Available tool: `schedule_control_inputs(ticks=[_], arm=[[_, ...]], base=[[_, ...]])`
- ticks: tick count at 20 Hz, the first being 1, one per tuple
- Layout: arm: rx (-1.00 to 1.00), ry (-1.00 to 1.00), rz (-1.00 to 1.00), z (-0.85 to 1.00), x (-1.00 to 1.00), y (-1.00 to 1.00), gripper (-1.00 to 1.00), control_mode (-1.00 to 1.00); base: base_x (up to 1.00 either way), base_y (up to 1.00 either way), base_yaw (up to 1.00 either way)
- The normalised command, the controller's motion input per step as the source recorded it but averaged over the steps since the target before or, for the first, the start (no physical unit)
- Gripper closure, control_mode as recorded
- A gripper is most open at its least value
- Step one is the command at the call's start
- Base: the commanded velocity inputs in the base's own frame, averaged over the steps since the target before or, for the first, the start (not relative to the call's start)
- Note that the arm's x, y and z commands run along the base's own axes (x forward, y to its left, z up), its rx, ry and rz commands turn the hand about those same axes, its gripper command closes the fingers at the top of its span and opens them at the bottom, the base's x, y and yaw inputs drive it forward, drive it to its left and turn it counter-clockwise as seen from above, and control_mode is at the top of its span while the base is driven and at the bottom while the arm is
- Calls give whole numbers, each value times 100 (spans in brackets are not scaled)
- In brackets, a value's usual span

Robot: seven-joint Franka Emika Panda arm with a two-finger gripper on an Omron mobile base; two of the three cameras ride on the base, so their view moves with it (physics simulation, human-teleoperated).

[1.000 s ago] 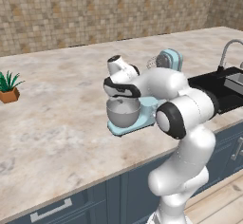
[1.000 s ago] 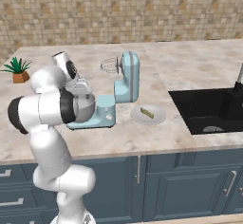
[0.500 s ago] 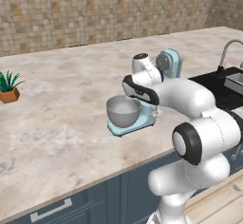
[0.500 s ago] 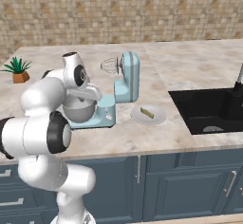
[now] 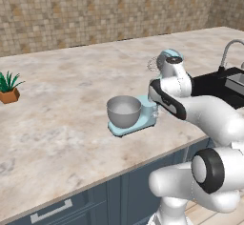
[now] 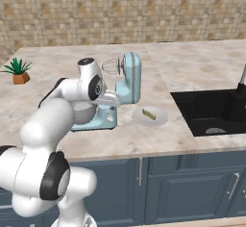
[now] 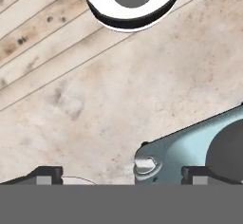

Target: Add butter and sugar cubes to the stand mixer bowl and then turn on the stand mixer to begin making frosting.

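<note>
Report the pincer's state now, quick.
Pincer: open, jaws wide apart, holding nothing, above the counter by the stand mixer base.

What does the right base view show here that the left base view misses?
Right base view: a white plate with the butter on it, beside the mixer. Left base view: the inside of the bowl, which the arm covers in the right one. Both: mixer, whisk, plant, sink.
</note>
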Motion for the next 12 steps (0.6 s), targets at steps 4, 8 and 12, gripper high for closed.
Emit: schedule_control_inputs(ticks=[4, 8, 12], arm=[[0, -8, 19, 8, -6, -75, -100, -100], [0, -6, 22, 0, 0, -76, -100, -100], [0, 0, 27, 0, 1, -69, -100, -100]], base=[[0, 0, 0], [0, 0, 0], [0, 0, 0]])
